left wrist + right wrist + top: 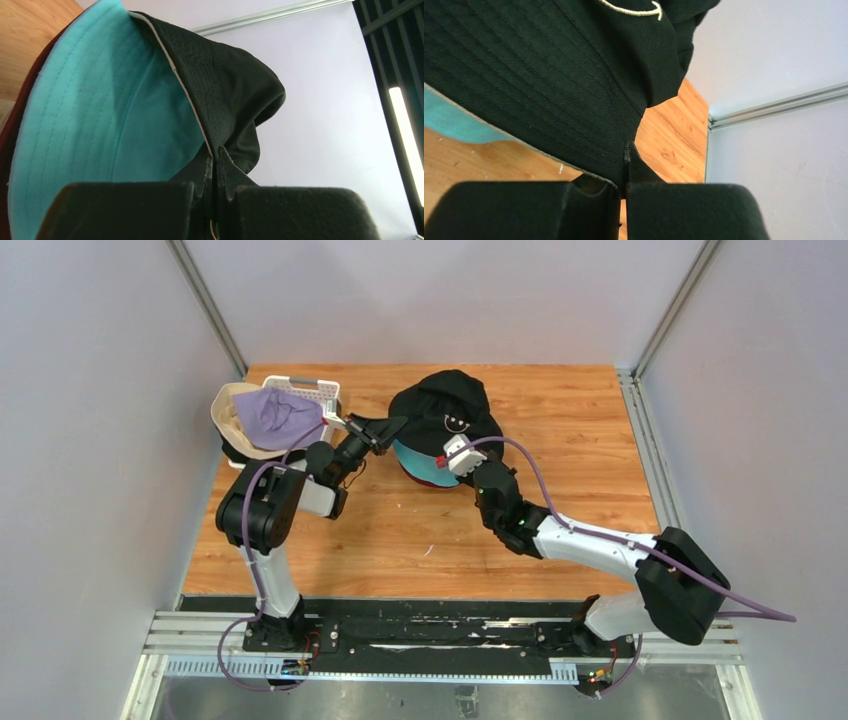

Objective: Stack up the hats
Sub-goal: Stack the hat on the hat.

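Note:
A black hat with a small smiley face (450,400) drapes over a teal hat (418,462), and a maroon hat (432,482) shows under both at mid-table. My left gripper (216,152) is shut on the black hat's brim at its left side, with the teal hat's (100,115) upper side beside it. My right gripper (628,150) is shut on the same black hat (549,75) at its near brim. A lavender hat (275,415) lies on a beige hat (228,425) at the back left.
A white lattice basket (318,390) stands at the back left, behind the lavender and beige hats. Grey walls close in the wooden table (400,540) on three sides. Both arms reach inward toward the hat pile.

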Controlling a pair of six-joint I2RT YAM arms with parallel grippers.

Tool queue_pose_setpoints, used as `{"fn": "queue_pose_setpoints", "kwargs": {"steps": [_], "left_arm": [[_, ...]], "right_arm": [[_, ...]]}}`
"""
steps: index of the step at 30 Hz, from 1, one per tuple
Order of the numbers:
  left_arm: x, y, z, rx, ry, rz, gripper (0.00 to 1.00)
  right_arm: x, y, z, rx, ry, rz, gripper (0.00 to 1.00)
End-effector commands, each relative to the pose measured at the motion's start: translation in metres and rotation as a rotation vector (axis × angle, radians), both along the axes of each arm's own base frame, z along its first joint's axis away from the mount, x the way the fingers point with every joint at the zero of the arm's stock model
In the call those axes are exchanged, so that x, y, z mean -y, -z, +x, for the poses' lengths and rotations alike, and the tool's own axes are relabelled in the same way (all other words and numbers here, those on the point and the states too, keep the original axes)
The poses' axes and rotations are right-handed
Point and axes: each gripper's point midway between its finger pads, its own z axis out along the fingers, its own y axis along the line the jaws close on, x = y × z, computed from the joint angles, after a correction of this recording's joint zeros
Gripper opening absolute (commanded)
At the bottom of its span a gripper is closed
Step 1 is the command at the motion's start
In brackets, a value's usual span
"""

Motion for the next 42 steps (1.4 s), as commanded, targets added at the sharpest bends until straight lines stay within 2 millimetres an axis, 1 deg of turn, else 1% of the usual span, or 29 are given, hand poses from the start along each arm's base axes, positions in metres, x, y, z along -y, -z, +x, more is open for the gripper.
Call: {"fn": "queue_pose_setpoints", "kwargs": {"steps": [1, 3, 5, 8, 10, 13, 16, 18, 20, 22, 26, 31, 33, 35, 38, 40, 42], "left_arm": [[-0.014, 0.006, 0.010, 0.026, -0.065, 0.009, 0.00], [-0.014, 0.009, 0.011, 0.020, -0.063, 0.011, 0.00], [-0.013, 0.009, 0.011, 0.021, -0.062, 0.012, 0.00], [-0.013, 0.008, 0.012, 0.024, -0.059, 0.011, 0.00], [-0.013, 0.008, 0.013, 0.024, -0.058, 0.009, 0.00], [-0.014, 0.008, 0.016, 0.025, -0.056, 0.006, 0.00], [-0.014, 0.005, 0.017, 0.032, -0.052, 0.005, 0.00], [-0.014, 0.005, 0.018, 0.031, -0.049, 0.002, 0.00], [-0.014, 0.004, 0.019, 0.036, -0.047, 0.003, 0.05], [-0.013, 0.002, 0.020, 0.041, -0.040, 0.002, 0.14], [-0.013, 0.000, 0.020, 0.052, -0.032, 0.005, 0.37], [-0.013, 0.000, 0.019, 0.055, -0.018, 0.012, 0.52], [-0.015, 0.003, 0.018, 0.048, -0.018, 0.016, 0.56], [-0.017, 0.005, 0.016, 0.048, -0.016, 0.026, 0.57], [-0.027, 0.008, 0.015, 0.034, -0.033, 0.029, 0.57], [-0.033, 0.008, 0.012, 0.029, -0.039, 0.028, 0.57], [-0.040, 0.005, 0.009, 0.032, -0.047, 0.028, 0.59]], "right_arm": [[0.019, 0.034, -0.017, -0.106, 0.089, -0.051, 0.01], [0.014, 0.040, -0.019, -0.130, 0.082, -0.055, 0.01], [0.011, 0.045, -0.021, -0.151, 0.077, -0.064, 0.08], [0.008, 0.050, -0.022, -0.178, 0.070, -0.063, 0.28], [0.007, 0.052, -0.024, -0.195, 0.064, -0.050, 0.45], [0.008, 0.048, -0.026, -0.198, 0.066, -0.026, 0.53], [0.011, 0.034, -0.030, -0.176, 0.067, 0.007, 0.55], [0.014, 0.019, -0.033, -0.158, 0.070, 0.037, 0.58], [0.019, 0.004, -0.036, -0.142, 0.076, 0.063, 0.59], [0.024, -0.014, -0.040, -0.125, 0.083, 0.097, 0.60], [0.036, -0.053, -0.047, -0.069, 0.103, 0.191, 0.64], [0.053, -0.093, -0.050, 0.009, 0.163, 0.271, 0.67], [0.058, -0.107, -0.048, 0.019, 0.184, 0.320, 0.67], [0.063, -0.118, -0.043, 0.014, 0.194, 0.394, 0.67], [0.076, -0.127, -0.029, -0.031, 0.210, 0.539, 0.67], [0.090, -0.126, -0.018, -0.072, 0.230, 0.625, 0.67], [0.097, -0.127, -0.009, -0.112, 0.209, 0.718, 0.67]]}}
